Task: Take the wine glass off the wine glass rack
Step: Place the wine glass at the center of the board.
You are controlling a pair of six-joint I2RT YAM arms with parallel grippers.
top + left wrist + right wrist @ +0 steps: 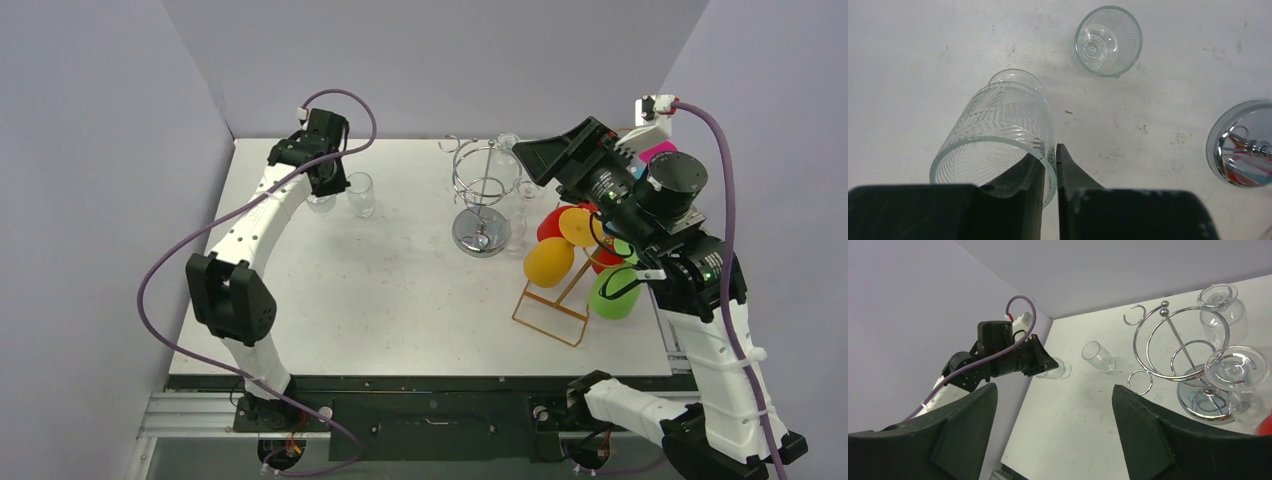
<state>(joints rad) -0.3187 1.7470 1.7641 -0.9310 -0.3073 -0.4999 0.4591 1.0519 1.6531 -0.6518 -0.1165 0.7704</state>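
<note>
left gripper (1050, 155) clamped on rim of wine glass (998, 125); second glass (1108, 40) seen ahead. right gripper (1053, 387) held wide apart, wine glass rack (1200, 407) ahead, to right.

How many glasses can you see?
4: a glass pinched by the left gripper, another standing on the table beside it, two hanging on the rack. More may hide behind the right arm.

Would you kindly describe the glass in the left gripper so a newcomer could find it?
Left of the chrome rack are two glasses. The held glass is the left one, its rim pinched by the left gripper; its neighbour stands free.
</note>
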